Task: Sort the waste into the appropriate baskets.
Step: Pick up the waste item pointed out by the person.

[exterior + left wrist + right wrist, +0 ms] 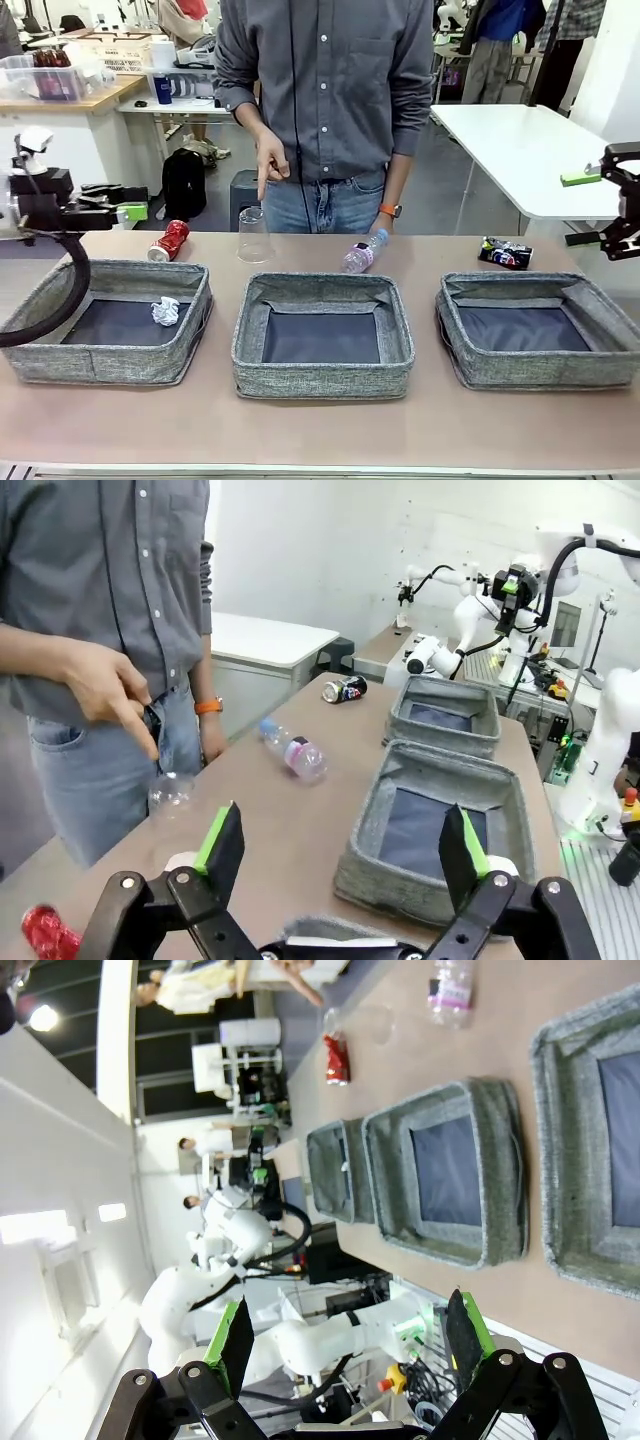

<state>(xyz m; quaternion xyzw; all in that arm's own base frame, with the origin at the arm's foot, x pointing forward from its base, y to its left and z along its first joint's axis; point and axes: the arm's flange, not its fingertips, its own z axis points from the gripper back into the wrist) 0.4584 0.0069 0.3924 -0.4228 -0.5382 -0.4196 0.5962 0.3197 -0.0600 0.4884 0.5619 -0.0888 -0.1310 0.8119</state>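
Left pincer (340,845): released, empty.
Right pincer (350,1335): released, empty.
Paper ball (165,311): inside left basket (100,365).
Cup (253,236): desk (320,430), 11 o'clock of middle basket (320,380).
Bottle (363,252): 1 o'clock.

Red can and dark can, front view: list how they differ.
Colour: the crushed red can is red; the crushed dark can carries multicoloured print. Place: the red can lies behind the left basket, the dark can behind the right basket. Pose: both cans lie on their sides. Both are crushed and sit on the table, outside the baskets.

Black backpack (184,185), white table (520,150) beyond.
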